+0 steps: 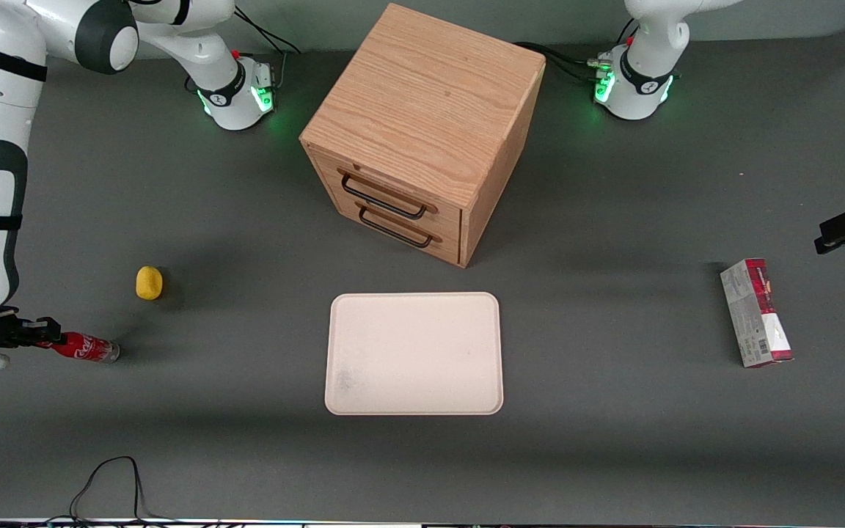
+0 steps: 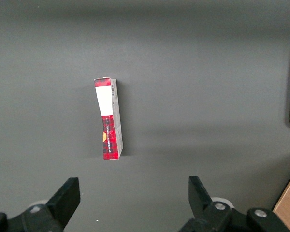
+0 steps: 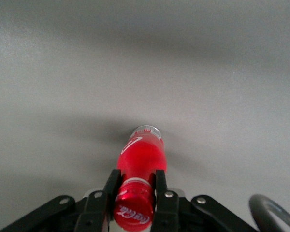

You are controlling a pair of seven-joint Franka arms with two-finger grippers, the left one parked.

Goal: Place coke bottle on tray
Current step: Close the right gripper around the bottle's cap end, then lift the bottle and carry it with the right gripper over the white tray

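Observation:
The coke bottle (image 1: 86, 347), slim and red with white script, is upright at the table toward the working arm's end. My right gripper (image 1: 42, 339) is shut on its capped neck. In the right wrist view the black fingers (image 3: 113, 181) press both sides of the neck just below the red cap, the gripper (image 3: 136, 178) holds the bottle (image 3: 141, 154), and the clear base points away. I cannot tell whether the bottle touches the table. The cream-pink tray (image 1: 414, 353) lies empty at the table's middle, in front of the drawer box, well apart from the bottle.
A wooden drawer box (image 1: 422, 132) with two black handles stands farther from the front camera than the tray. A yellow lump (image 1: 149, 282) lies beside the bottle, slightly farther back. A red-and-grey carton (image 1: 755, 312) (image 2: 108, 118) lies toward the parked arm's end. A black cable (image 1: 111, 477) loops at the front edge.

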